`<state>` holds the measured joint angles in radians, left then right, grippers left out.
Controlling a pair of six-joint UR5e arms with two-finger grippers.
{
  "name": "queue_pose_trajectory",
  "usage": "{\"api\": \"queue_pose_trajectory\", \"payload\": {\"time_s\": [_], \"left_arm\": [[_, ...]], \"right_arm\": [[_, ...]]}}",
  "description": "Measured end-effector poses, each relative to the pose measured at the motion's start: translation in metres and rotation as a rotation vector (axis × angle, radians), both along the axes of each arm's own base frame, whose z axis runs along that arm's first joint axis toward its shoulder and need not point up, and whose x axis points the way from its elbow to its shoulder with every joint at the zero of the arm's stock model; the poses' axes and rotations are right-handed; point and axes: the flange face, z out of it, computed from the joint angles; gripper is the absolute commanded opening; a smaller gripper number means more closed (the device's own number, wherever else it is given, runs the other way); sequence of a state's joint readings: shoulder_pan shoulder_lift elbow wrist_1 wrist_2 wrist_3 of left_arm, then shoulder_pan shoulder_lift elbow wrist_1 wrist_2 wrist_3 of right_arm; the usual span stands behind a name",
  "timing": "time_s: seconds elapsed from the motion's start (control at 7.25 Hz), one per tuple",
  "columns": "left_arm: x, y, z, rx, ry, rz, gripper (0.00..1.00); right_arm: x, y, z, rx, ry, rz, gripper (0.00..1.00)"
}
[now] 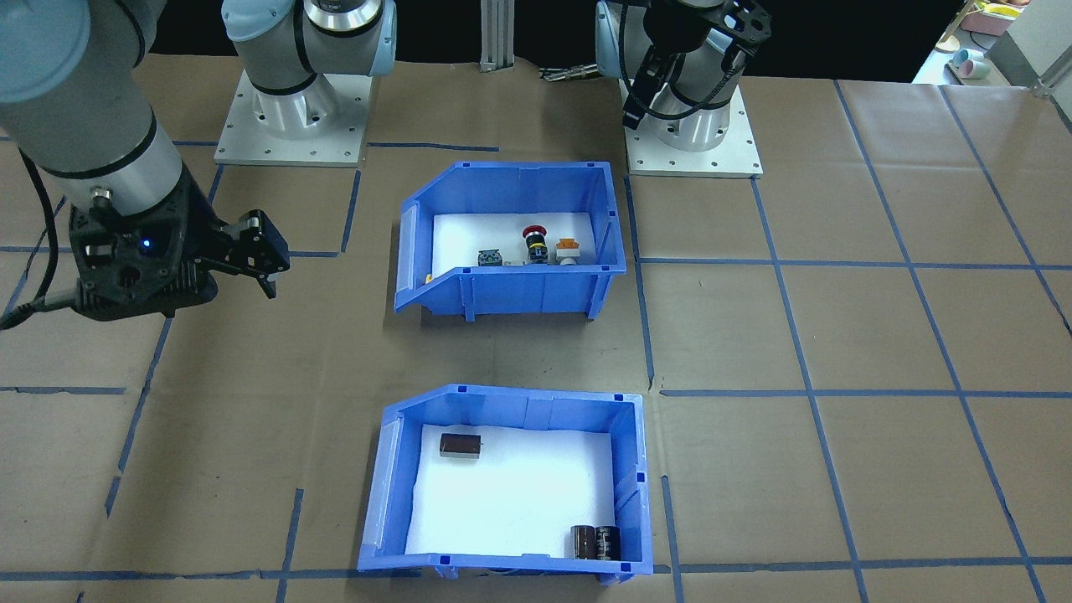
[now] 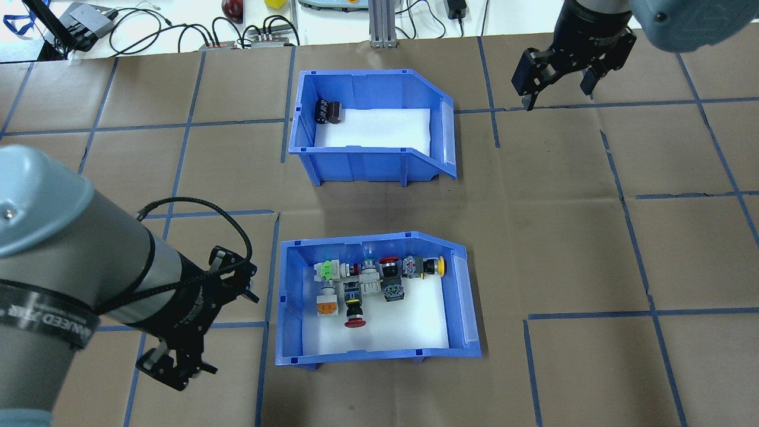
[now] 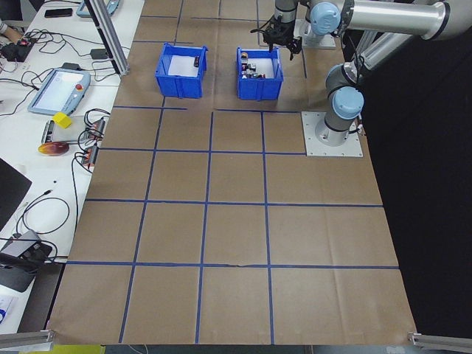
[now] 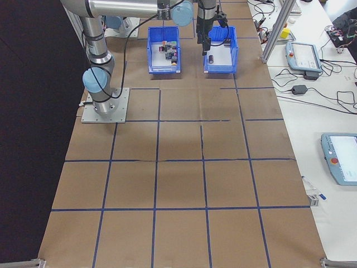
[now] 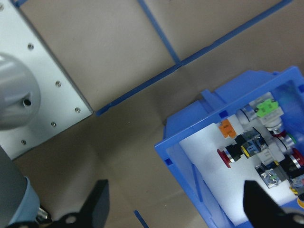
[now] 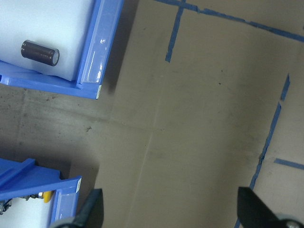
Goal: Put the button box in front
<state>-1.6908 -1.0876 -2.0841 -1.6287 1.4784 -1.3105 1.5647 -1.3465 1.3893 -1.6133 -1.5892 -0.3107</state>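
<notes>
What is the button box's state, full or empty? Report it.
Partly filled. The button box holds push-button switches clustered along one long side; the white foam liner lies bare toward the other.

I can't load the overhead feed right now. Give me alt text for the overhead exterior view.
Two blue bins sit mid-table: the button box near the robot and a bin of dark cylinders farther away. The left gripper hangs beside the button box's left wall, empty with jaws open; the right gripper hovers open over bare table beyond the far bin's right.
</notes>
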Motion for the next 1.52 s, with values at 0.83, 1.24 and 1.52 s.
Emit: {"api": "queue_pose_trajectory", "payload": {"time_s": [0.83, 1.24, 1.52], "left_arm": [[-0.101, 0.006, -0.091, 0.013, 0.004, 0.354, 1.00], [-0.114, 0.013, -0.113, 0.042, -0.014, 0.387, 0.99], [-0.117, 0.009, -0.132, 0.050, -0.021, 0.400, 0.89]], "right_arm": [[0.084, -0.102, -0.043, 0.014, 0.012, 0.712, 1.00], [0.172, -0.089, -0.063, 0.034, -0.003, 1.014, 1.00], [0.239, -0.059, -0.075, 0.055, -0.009, 1.183, 1.00]]}}
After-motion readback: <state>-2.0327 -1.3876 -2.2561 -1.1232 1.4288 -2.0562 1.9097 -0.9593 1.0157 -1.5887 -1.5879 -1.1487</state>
